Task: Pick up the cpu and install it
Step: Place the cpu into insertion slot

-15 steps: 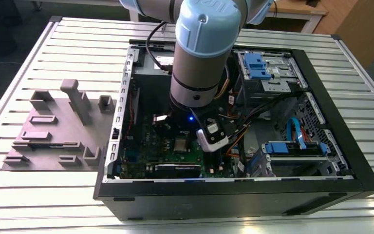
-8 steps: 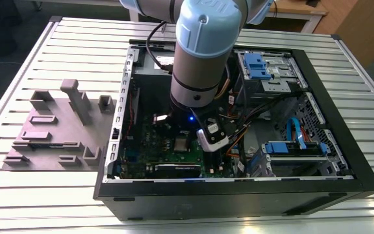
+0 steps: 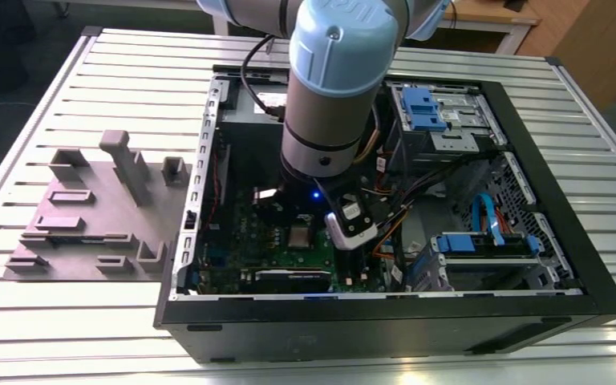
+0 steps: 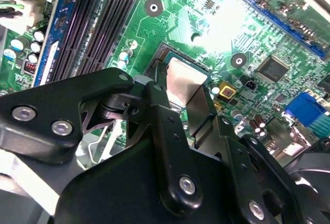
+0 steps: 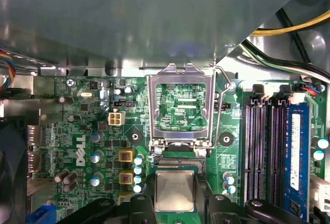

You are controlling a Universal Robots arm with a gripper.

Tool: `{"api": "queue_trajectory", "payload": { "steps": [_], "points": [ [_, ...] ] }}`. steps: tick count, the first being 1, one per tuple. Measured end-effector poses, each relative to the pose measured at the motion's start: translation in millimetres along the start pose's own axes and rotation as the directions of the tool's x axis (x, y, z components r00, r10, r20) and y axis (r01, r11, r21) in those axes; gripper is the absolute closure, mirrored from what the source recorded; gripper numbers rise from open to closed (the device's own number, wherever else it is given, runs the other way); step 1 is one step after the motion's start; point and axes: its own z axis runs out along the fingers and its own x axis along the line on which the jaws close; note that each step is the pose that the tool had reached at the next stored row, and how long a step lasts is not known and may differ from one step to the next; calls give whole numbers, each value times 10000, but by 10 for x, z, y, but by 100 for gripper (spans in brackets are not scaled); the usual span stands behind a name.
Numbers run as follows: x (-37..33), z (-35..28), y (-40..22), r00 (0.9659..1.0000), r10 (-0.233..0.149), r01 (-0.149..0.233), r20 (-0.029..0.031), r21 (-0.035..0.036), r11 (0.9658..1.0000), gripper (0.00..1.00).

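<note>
Pinching the cpu (image 5: 175, 190) by 2 opposite edges, the fingers (image 5: 147, 198) hold it flat, right at the socket (image 5: 178, 163), its free edge just beside the raised metal frame (image 5: 180, 105) on the green board (image 5: 103, 146).

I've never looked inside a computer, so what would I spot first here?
The big grey and blue robot arm reaches down into the open black computer case in the exterior view. In the first wrist view, the gripper clasps the shiny square cpu from two sides, over the bright green motherboard, next to the flipped-open metal socket frame.
</note>
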Motion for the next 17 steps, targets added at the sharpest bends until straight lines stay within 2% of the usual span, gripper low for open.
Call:
{"api": "queue_trajectory", "payload": {
  "steps": [4, 6, 11, 17],
  "points": [
    [0, 10, 0, 9999, -15, 15, 142, -13, 10000, 59],
    [-2, 24, 1, 9998, -16, 17, 177, -15, 10000, 59],
    [-2, 47, 5, 9998, -16, 17, 204, -53, 10000, 59],
    [-2, 59, 5, 9998, -16, 17, 207, -52, 10000, 59]
  ]
}}
